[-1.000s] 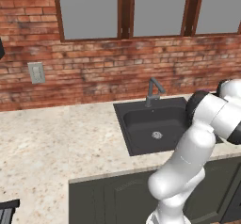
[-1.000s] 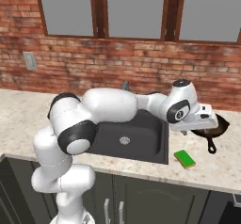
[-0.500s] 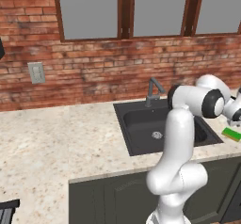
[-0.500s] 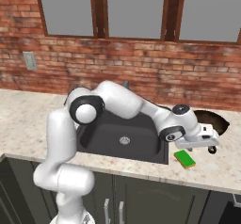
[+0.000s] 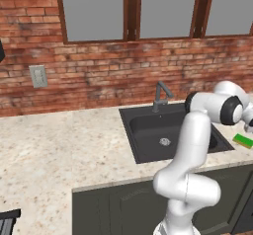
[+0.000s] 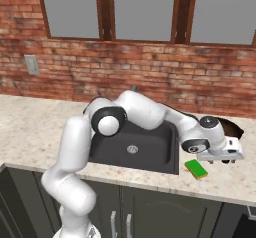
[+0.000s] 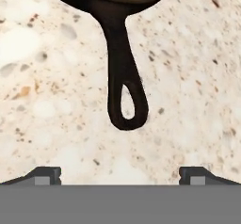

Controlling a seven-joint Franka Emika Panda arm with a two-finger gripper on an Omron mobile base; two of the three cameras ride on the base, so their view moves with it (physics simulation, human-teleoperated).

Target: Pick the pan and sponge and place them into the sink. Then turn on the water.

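Two fingertips (image 7: pixel 45 175) of the end effector (image 7: pixel 120 176) are standing spread and released just short of the pan (image 7: pixel 123 72) handle, beside the sponge (image 6: pixel 196 169) near the tabletop (image 6: pixel 30 127) front edge.

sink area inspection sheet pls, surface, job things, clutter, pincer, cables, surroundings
surface: speckled beige counter.
pan: on the counter right of the sink, handle pointing at the pincer.
sponge: on the counter by the sink's front right corner.
water: none running from the faucet.
clutter: nothing seen.
pincer: open, empty, above the counter, short of the pan handle.
cables: nothing seen.
surroundings: brick wall, windows, wall outlet.
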